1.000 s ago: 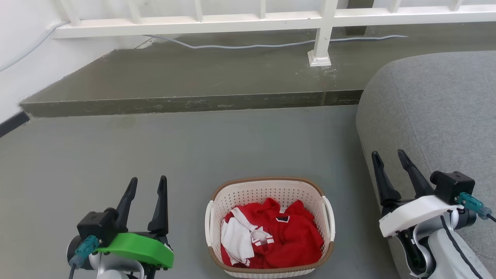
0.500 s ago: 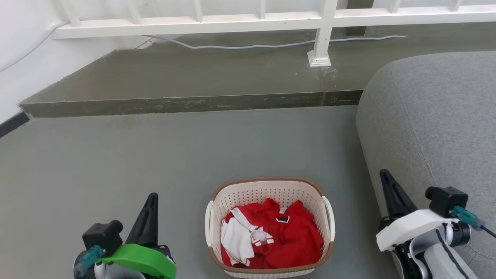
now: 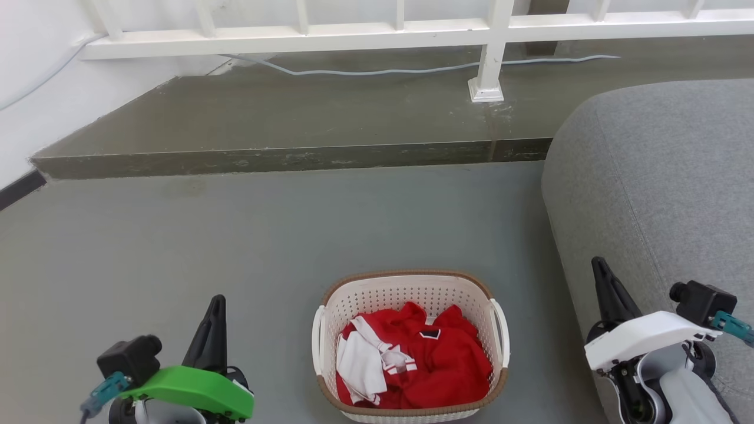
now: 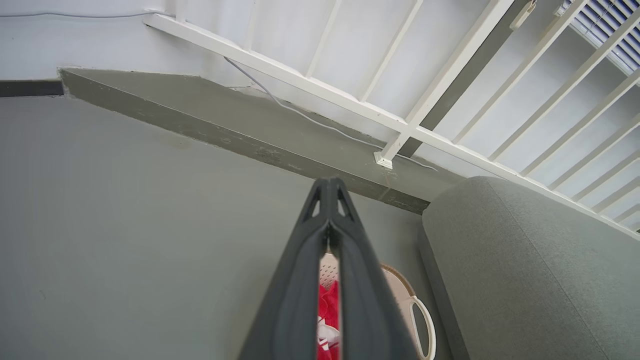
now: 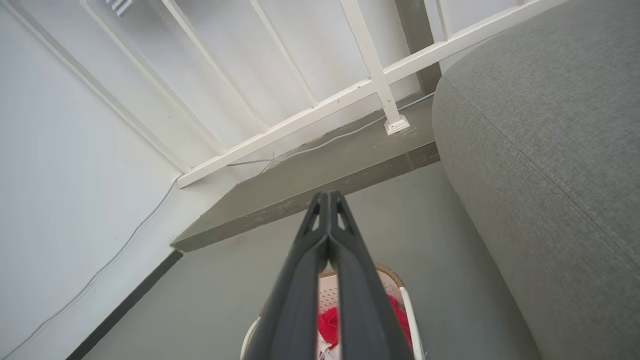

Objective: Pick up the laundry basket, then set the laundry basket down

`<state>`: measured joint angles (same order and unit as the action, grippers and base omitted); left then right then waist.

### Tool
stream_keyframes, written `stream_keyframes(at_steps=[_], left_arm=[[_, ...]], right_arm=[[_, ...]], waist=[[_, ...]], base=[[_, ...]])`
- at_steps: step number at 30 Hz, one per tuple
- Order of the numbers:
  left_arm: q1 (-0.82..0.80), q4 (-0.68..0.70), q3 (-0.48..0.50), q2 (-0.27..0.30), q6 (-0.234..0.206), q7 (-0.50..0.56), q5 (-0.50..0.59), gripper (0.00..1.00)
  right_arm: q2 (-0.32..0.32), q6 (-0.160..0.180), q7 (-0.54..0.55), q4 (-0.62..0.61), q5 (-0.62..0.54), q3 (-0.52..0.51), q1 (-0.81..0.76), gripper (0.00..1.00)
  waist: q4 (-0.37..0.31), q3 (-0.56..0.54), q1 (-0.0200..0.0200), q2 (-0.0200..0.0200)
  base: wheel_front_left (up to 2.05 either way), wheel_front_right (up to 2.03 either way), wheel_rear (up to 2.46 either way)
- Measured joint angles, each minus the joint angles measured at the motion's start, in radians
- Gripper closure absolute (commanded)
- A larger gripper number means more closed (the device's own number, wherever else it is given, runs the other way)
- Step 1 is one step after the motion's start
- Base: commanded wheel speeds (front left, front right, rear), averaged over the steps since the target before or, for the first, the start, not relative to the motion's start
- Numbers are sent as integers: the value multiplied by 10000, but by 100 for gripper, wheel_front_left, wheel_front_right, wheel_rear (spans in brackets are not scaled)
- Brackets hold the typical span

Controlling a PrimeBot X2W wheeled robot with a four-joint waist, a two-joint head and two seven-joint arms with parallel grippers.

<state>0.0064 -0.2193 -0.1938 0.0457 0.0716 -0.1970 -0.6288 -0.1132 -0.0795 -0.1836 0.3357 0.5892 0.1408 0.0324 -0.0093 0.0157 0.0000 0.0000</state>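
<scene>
Head view: shows the laundry basket (image 3: 406, 294) upright on the grey floor (image 3: 235, 247) at the lower middle, with red and white clothes (image 3: 436, 359) heaped inside and loop handles (image 3: 502, 335) facing out to either side. Puts the left gripper (image 3: 217, 303) and the right gripper (image 3: 601, 265) one on each flank, both well apart from the handles and both clenched on nothing. Probably flanked this way so that each arm can serve one handle. Fits equally a basket waiting to be lifted and one already set back down; cannot settle which. Left wrist view: looks along the closed, empty left gripper, with a slice of basket rim and one handle low behind it. Right wrist view: gives much the same, closed and empty, with the basket beneath. Around it: a flat, matt floor, likely a steady seat for the basket. Beyond, a raised step (image 3: 294, 112) carrying a white railing (image 3: 353, 32), with a cable (image 3: 383, 70) trailing along it. Close on the right, a grey sofa (image 3: 660, 176) crowding that arm; to the left, a white wall (image 3: 35, 88).
</scene>
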Motion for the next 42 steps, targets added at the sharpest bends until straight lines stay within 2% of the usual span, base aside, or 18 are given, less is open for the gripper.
stream_keyframes(at_steps=[42], left_arm=[[-124,-263,1214,2,259,1438,-4851,100]], right_arm=[[355,-173,1507,-188,4855,-1392,111,100]], waist=[[42,-64,0,0]], base=[[0,0,0]])
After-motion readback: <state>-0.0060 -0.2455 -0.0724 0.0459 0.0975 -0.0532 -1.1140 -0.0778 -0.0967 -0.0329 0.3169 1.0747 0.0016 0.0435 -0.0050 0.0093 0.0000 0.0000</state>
